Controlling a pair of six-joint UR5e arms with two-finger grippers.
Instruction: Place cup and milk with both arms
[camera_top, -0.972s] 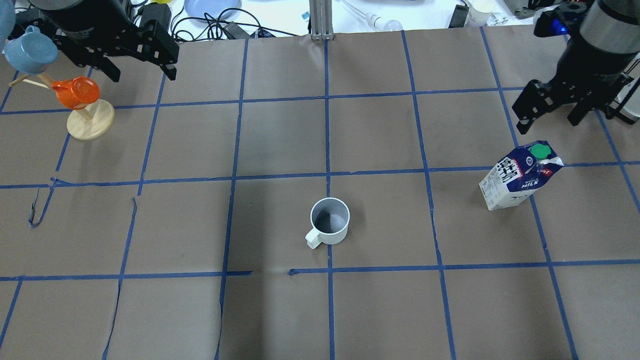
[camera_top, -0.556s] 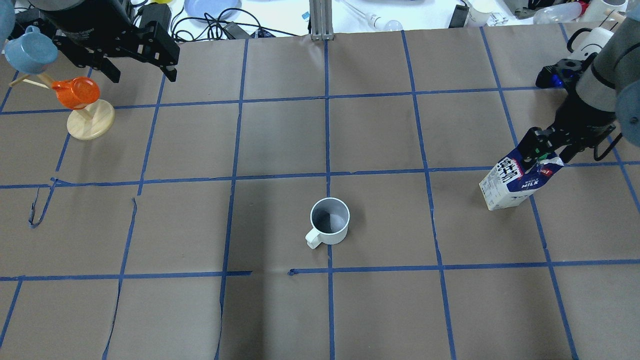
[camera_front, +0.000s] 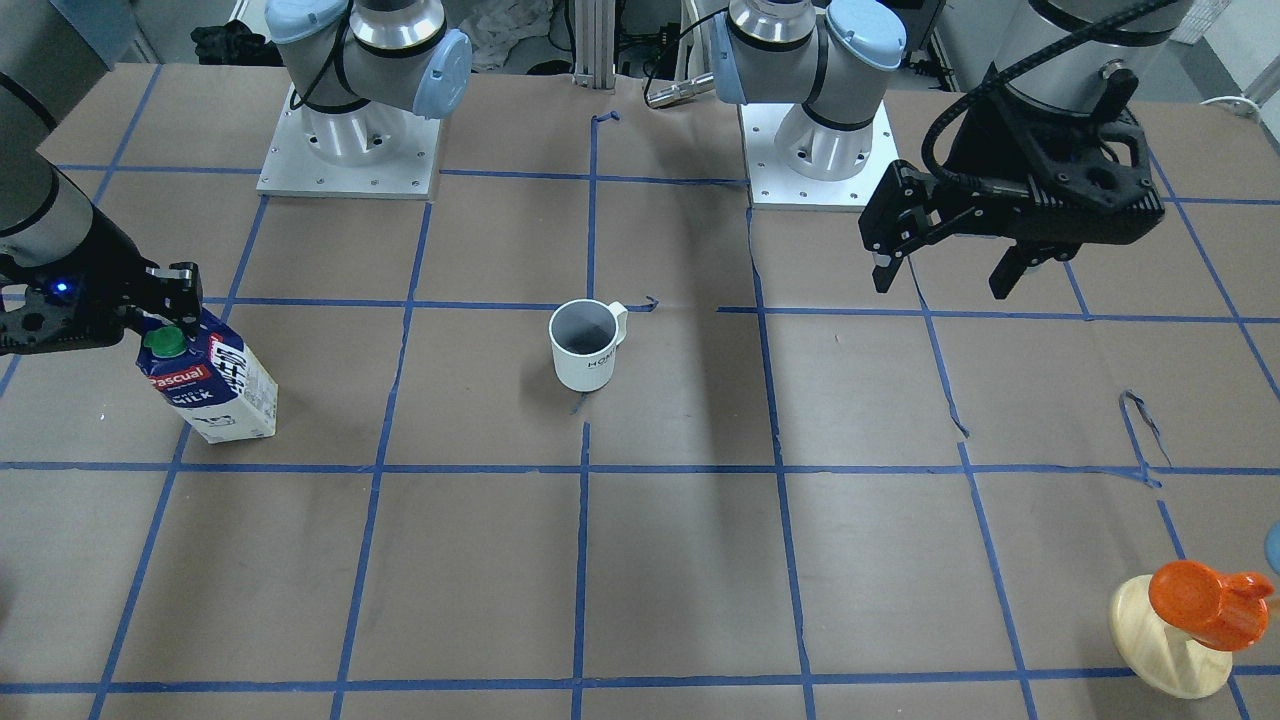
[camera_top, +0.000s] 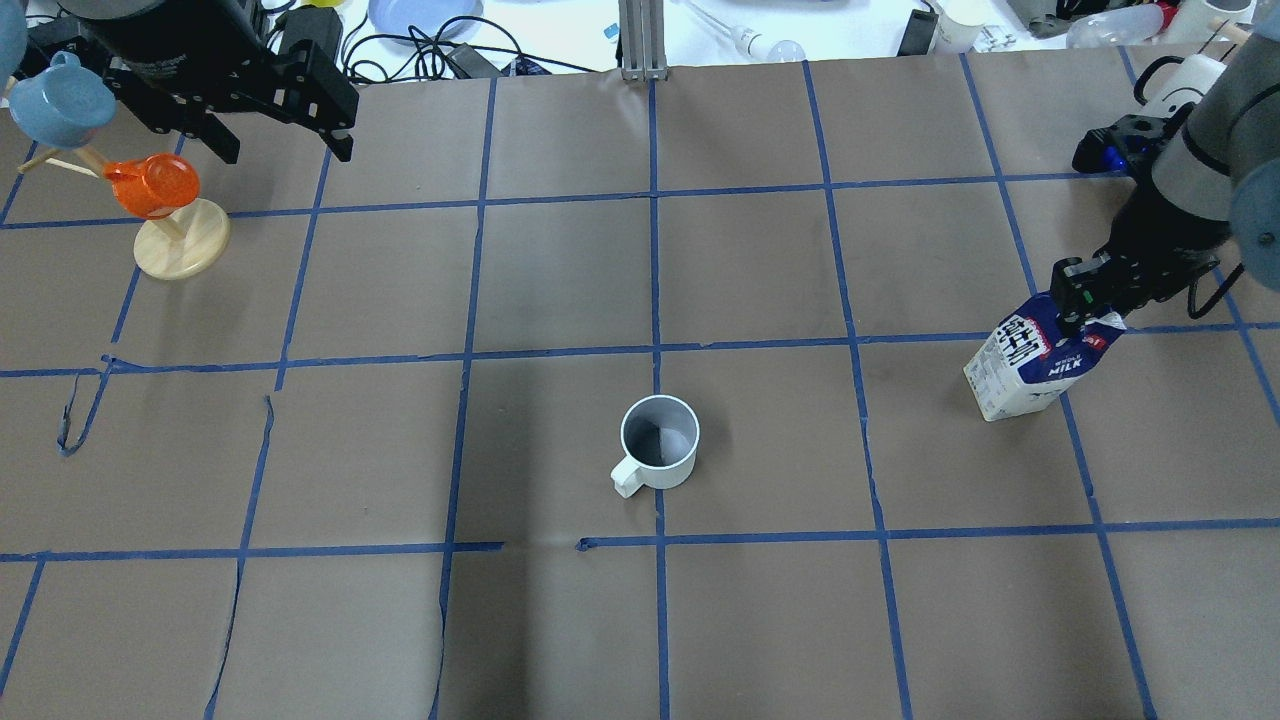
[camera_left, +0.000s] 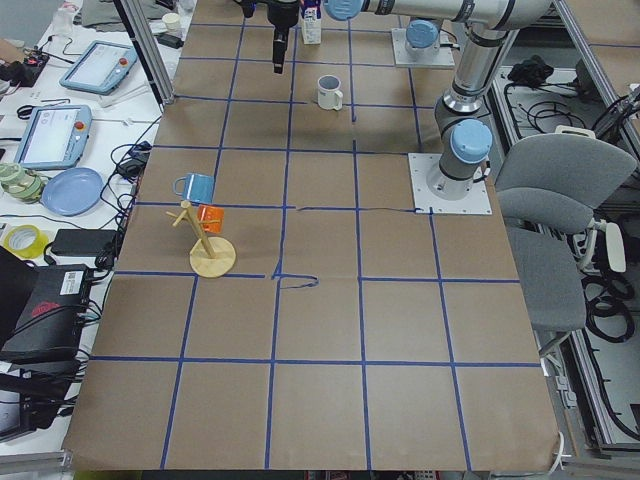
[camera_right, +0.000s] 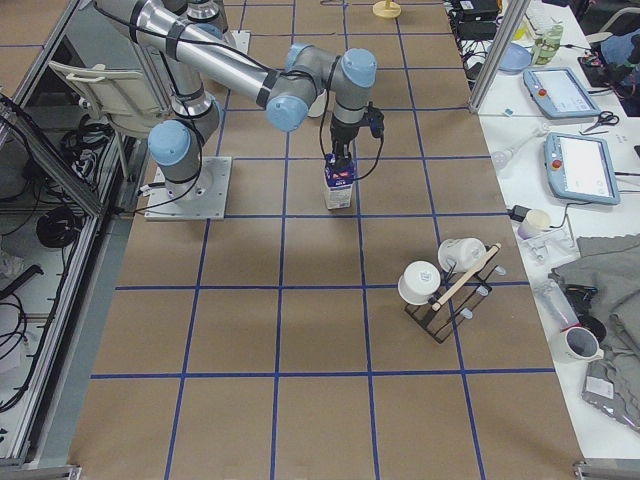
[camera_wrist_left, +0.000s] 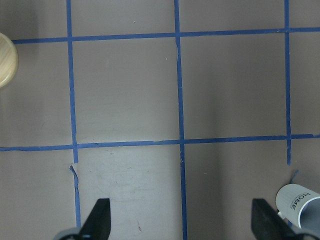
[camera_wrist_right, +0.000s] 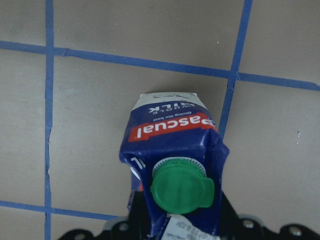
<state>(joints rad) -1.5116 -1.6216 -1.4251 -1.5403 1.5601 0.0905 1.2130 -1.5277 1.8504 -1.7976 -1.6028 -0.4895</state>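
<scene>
The cup (camera_top: 658, 440) is a white mug with a grey inside; it stands upright mid-table, and also shows in the front view (camera_front: 585, 350) and at the lower right of the left wrist view (camera_wrist_left: 300, 205). The milk (camera_top: 1040, 365) is a blue and white carton with a green cap (camera_wrist_right: 182, 187); it stands at the table's right. My right gripper (camera_top: 1078, 300) is down on the carton's top and shut on its gable; the front view (camera_front: 165, 305) shows this too. My left gripper (camera_top: 285, 150) hangs open and empty, high over the far left, well away from the cup.
A wooden stand (camera_top: 180, 235) with an orange cup (camera_top: 150, 185) and a blue cup (camera_top: 60, 100) is at the far left, beside my left gripper. A mug rack (camera_right: 450, 280) stands near the table's right end. Blue tape lines grid the brown paper.
My right gripper came down from behind the milk onto its top and closed on it. The carton shifted slightly. The left arm and the cup have not moved.
</scene>
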